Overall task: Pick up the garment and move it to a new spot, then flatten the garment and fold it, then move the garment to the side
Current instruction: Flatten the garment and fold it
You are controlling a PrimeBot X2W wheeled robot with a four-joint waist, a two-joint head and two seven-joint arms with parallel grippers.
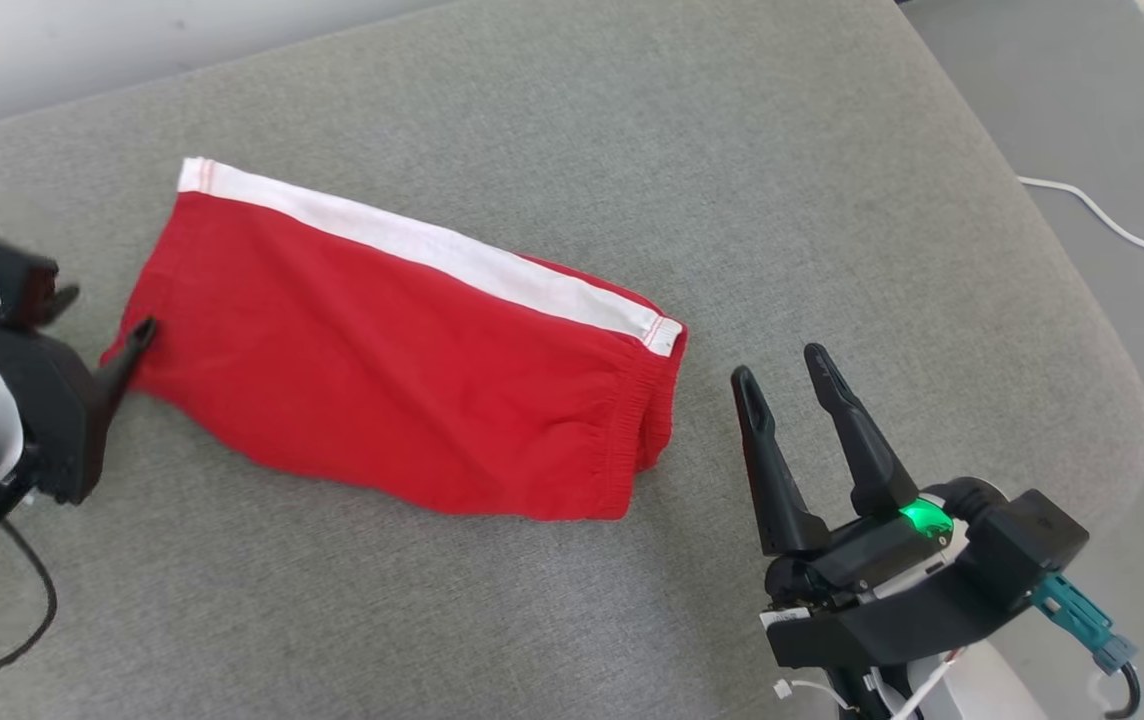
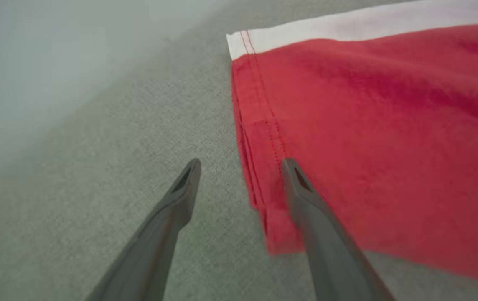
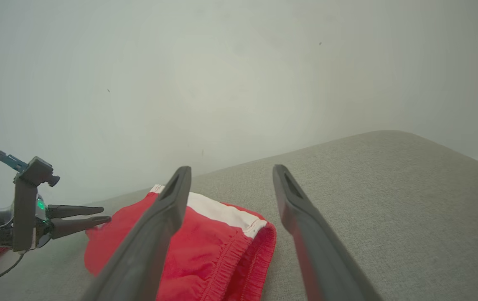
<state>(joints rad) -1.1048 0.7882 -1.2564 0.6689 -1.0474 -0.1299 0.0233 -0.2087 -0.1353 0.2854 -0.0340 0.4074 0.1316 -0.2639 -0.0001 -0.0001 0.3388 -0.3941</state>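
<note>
Red garment (image 1: pixel 402 380) with 1 white stripe (image 1: pixel 432 245), lying flat across grey cushion (image 1: pixel 732 150). Left hand (image 1: pixel 107 312) released, astride the hem (image 2: pixel 260 138): 1 tip over fabric, 1 over cushion. Right hand (image 1: pixel 780 368) released, empty, near the elastic waistband (image 1: pixel 632 420), apart from it.

Grey fabric cushion (image 1: pixel 782 200) w/ red shorts (image 1: pixel 382 380) lying flat.
</note>
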